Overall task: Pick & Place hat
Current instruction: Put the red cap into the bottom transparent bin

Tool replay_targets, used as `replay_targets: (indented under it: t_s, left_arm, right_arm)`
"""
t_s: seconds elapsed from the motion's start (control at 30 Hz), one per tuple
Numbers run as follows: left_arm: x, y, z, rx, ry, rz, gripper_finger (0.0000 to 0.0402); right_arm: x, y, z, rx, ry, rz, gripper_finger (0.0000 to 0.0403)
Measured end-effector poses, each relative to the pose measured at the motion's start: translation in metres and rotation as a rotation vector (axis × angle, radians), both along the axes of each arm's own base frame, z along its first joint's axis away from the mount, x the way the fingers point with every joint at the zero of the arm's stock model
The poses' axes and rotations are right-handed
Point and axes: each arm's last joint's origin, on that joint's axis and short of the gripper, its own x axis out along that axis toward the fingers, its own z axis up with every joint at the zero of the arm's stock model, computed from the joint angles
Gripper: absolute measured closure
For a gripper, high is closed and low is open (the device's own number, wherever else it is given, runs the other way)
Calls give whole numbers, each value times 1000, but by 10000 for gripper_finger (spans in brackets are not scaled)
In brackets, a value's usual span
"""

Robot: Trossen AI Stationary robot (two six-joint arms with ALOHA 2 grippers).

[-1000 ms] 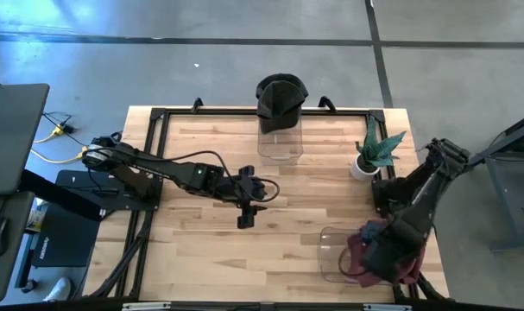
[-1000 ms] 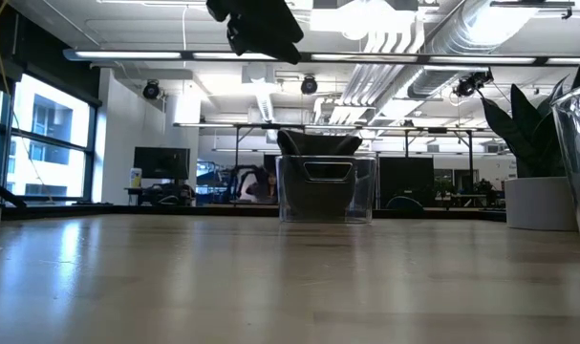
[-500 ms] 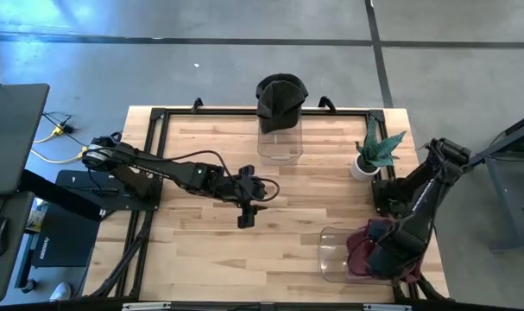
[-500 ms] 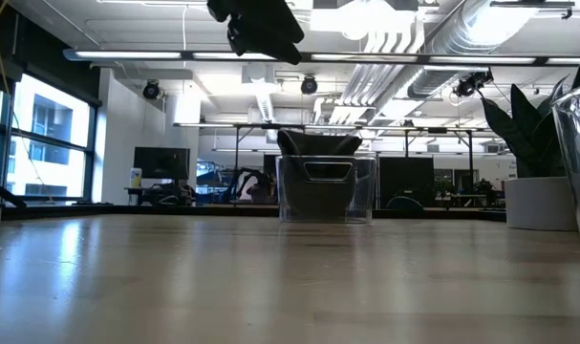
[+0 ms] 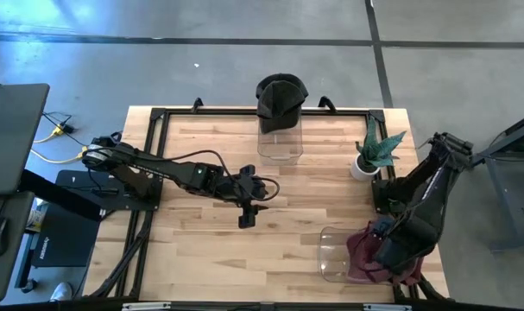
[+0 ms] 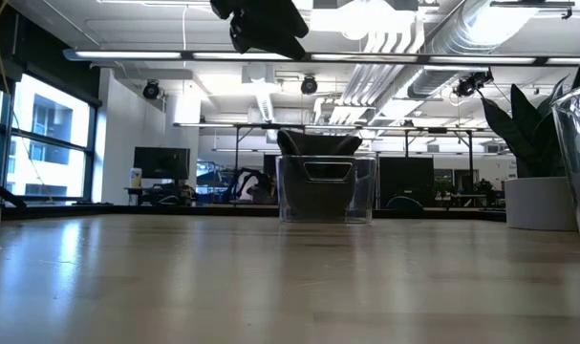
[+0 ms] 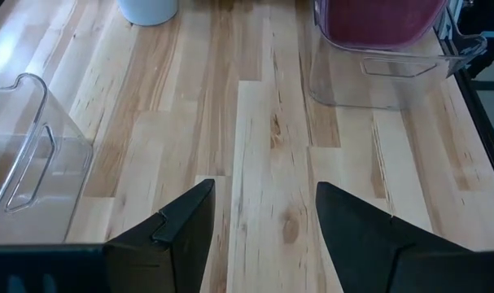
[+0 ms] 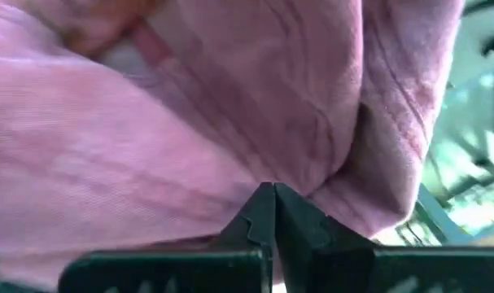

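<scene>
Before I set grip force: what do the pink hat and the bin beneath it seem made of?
Pink hat: soft woven fabric, matte, probably cotton; it shows folds and stitched seams. Bin: clear rigid plastic, glossy; the wood shows through its walls, with a moulded handle.

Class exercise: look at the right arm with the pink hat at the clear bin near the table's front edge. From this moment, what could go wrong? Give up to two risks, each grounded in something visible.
1. The right gripper is shut on the pink hat, which drapes over the clear bin's rim; on release it may slide out rather than settle inside.

2. That bin stands by the table's front edge, so a push from the arm might shift it off.
</scene>
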Motion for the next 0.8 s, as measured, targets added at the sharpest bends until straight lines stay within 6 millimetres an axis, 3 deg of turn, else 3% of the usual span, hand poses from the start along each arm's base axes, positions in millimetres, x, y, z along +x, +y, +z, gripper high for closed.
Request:
replay_targets:
  t_s: [0.23, 0.4, 0.53, 0.63, 0.8]
  left_arm:
    - [0, 0, 0, -1, 2, -2, 195]
    - [0, 0, 0, -12, 3, 8, 195]
    - [0, 0, 0, -16, 3, 11, 195]
    - [0, 0, 0, -16, 3, 11, 195]
    - [0, 0, 0, -18, 3, 14, 195]
  right_arm:
    - [13, -3, 23, -65, -288, -44, 403]
    - [40, 1, 6, 8, -492, -5, 403]
    - [52, -3, -28, 85, -462, 56, 403]
    - [49, -12, -49, 97, -348, 50, 403]
    - [36, -20, -56, 46, -174, 42, 403]
